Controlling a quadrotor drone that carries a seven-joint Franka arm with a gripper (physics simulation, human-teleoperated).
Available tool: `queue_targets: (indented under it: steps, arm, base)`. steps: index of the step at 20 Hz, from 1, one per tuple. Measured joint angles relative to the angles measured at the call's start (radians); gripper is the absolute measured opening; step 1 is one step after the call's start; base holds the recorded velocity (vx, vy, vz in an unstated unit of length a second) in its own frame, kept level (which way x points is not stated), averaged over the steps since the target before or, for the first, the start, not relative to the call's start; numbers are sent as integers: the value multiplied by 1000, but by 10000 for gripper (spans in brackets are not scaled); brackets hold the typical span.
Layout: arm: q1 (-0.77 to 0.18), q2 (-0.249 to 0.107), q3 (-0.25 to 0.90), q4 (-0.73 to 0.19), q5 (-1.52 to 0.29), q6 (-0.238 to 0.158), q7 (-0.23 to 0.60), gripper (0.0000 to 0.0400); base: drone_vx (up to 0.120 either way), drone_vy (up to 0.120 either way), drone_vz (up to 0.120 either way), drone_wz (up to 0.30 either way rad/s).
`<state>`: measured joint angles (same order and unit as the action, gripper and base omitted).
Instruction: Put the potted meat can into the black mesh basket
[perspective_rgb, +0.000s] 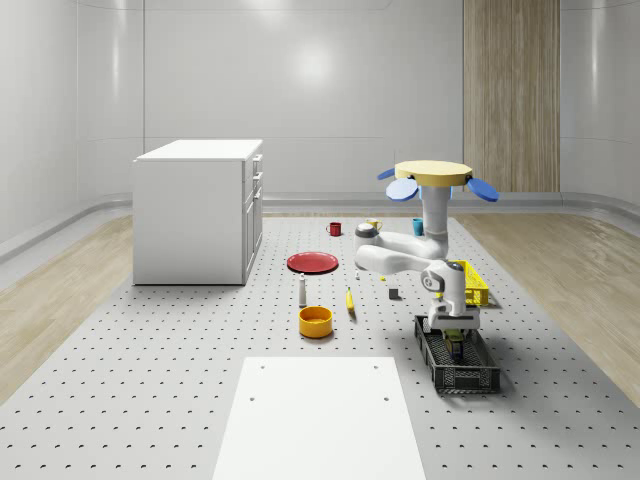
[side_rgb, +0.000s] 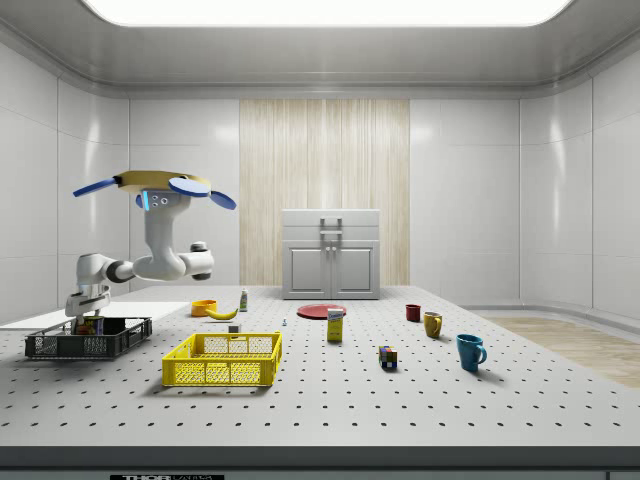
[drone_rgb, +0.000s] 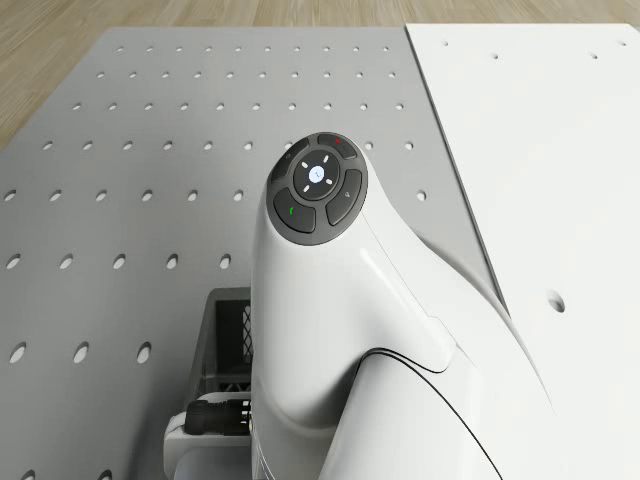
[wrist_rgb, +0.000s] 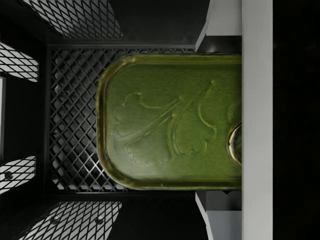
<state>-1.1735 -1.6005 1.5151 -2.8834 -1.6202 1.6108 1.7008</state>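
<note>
While the drone (perspective_rgb: 432, 176) hovers above the perforated table (perspective_rgb: 180, 400), just behind the black mesh basket (perspective_rgb: 476, 378) in the whole-scene view, its white arm (perspective_rgb: 400, 252) is bent forward and down so that the gripper (perspective_rgb: 455, 335) is lowered into the basket's middle. In the wrist view the potted meat can (wrist_rgb: 170, 122) is seen from its green embossed top, clamped between the two fingers (wrist_rgb: 220, 17), with the basket's mesh floor directly beneath it (whether the can touches that floor cannot be told). In the side view the can (side_rgb: 88, 325) is seen inside the basket (side_rgb: 115, 340), about the middle of its length, under the gripper (side_rgb: 85, 312). A yellow crate (side_rgb: 222, 360) is set just beside the basket, on the side view's right of it. An orange bowl (perspective_rgb: 315, 321), a banana (perspective_rgb: 350, 301) and a red plate (perspective_rgb: 313, 262) lie well apart from the basket, toward the whole-scene view's left, and a white cabinet (perspective_rgb: 198, 212) stands farther back.
</note>
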Motion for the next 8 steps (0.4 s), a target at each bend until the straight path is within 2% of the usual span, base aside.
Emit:
queue_targets:
  steps: [3,8]
  arm:
    - [1,0,4,0,6,1,-1,363]
    - [3,0,42,-1,44,-8,-2,388]
  base:
    - [0,0,0,0]
    - [0,0,0,0]
